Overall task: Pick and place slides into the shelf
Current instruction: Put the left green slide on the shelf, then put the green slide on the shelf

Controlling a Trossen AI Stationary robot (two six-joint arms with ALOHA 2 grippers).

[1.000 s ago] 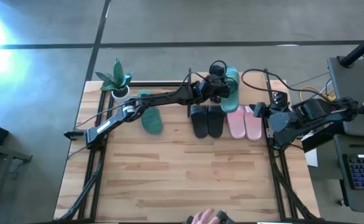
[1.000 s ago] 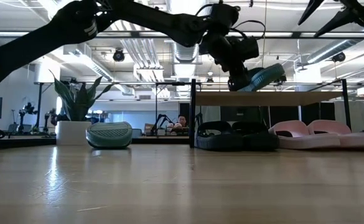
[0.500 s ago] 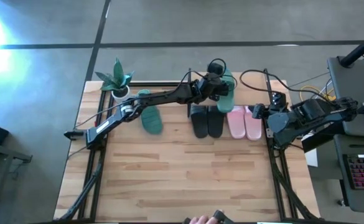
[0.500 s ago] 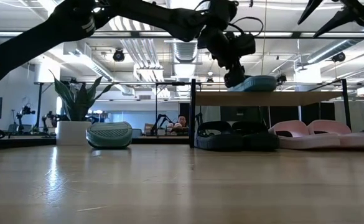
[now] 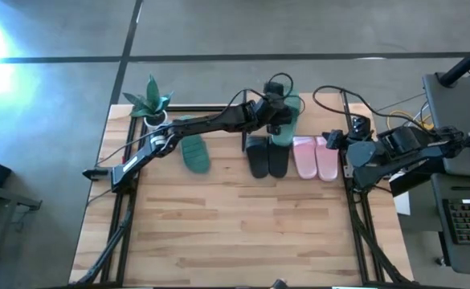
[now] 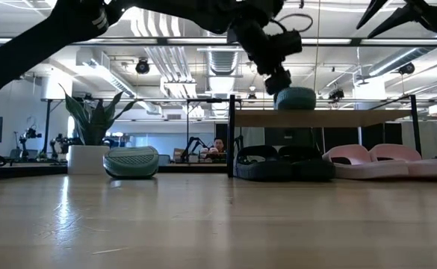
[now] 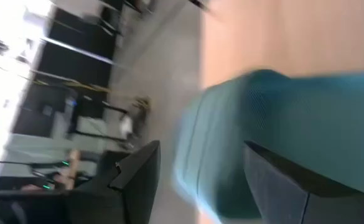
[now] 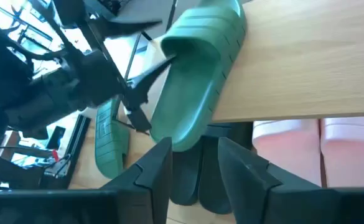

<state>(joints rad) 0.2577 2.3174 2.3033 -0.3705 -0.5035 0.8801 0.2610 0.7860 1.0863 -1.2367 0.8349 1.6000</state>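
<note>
Resting flat now on the board of the shelf (image 6: 323, 117), the teal slide (image 6: 295, 98) no longer hangs tilted from the left gripper (image 5: 276, 110) as it did a second ago, when the pincer was carrying it in above the board. In the right wrist view its fingers (image 8: 145, 74) stand spread apart just beside the slide's edge, touching nothing as far as the angle lets me judge, so the slide looks released and this placement is all but done. The left arm reaches long across the back of the table (image 5: 243, 233), its wrist bent down over the shelf's left end, directly above the black pair (image 5: 267, 156) on the table under the board. The pale pink pair (image 5: 315, 156) sits beside the black pair on that same level. The second teal slide (image 5: 194, 150) lies on the table left of the shelf, near the potted plant (image 5: 150, 103), and by my reckoning it is the one slide left to fetch. The right gripper (image 8: 191, 158) waits at the shelf's right end, holding nothing; its fingers are partly apart, though whether they are closing further I cannot tell.
</note>
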